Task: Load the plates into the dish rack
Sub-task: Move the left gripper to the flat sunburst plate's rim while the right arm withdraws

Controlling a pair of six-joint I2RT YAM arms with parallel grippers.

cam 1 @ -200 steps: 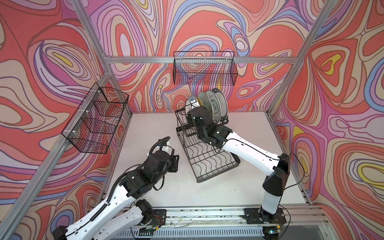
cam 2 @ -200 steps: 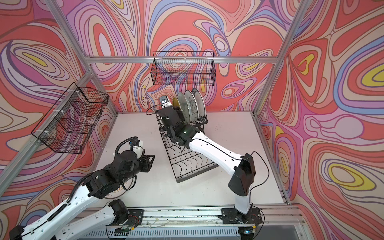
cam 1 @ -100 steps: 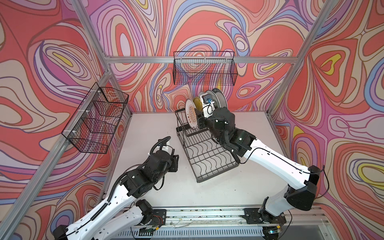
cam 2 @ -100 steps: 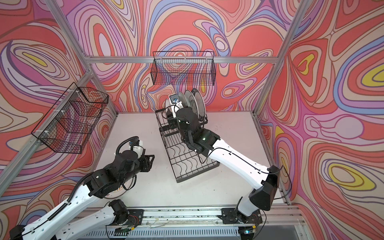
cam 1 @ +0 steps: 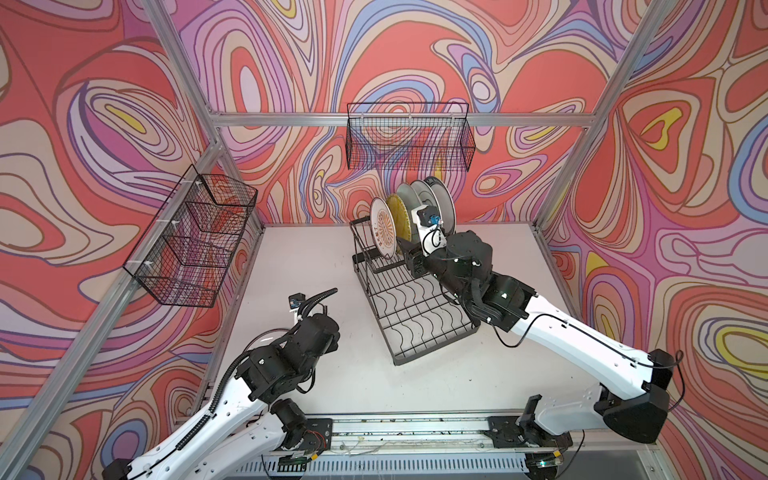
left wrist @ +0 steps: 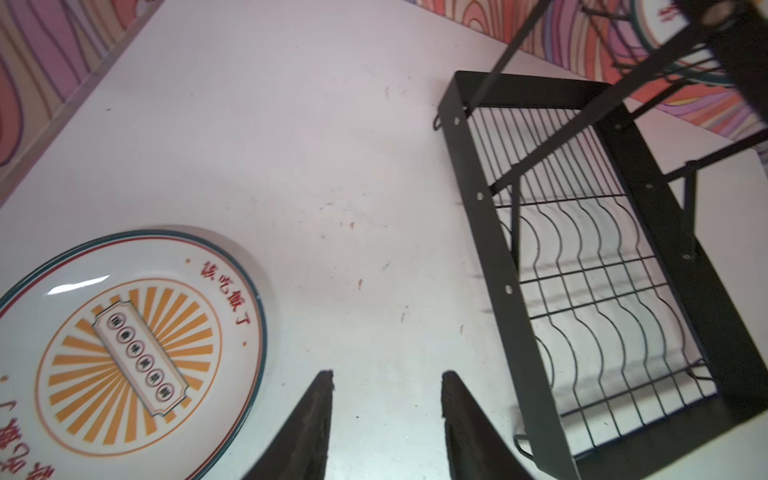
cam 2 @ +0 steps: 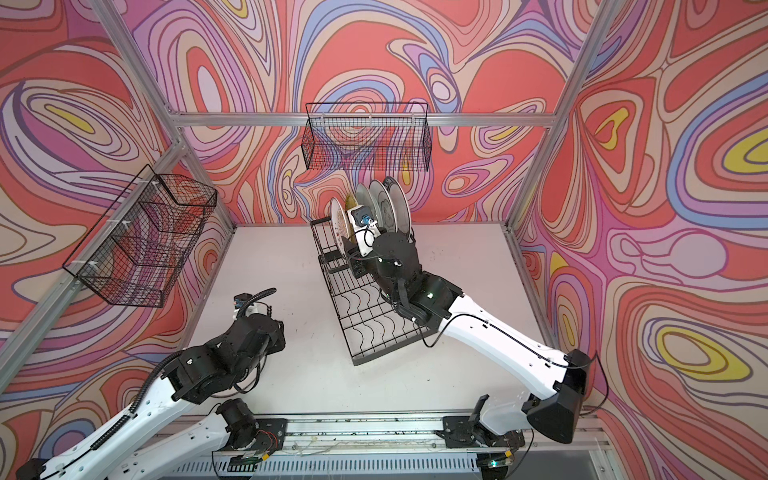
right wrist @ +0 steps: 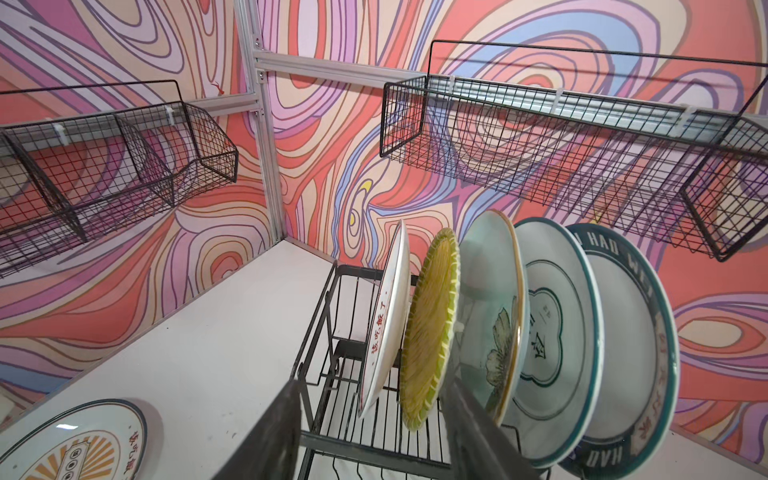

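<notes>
Swinging rightward since a second ago, the right arm now reaches in from the right side of both top views, and its right gripper [right wrist: 372, 384] is parted and empty, just short of the five plates [right wrist: 490, 316] standing in the dish rack [left wrist: 498, 257]. One sunburst plate [left wrist: 124, 349] lies flat on the counter [left wrist: 311, 166] at the lower left of the left wrist view, beside the open, empty left gripper [left wrist: 387, 374]. The step in hand looks like fetching this last plate; next, that gripper must shift over, catch the rim and lift
</notes>
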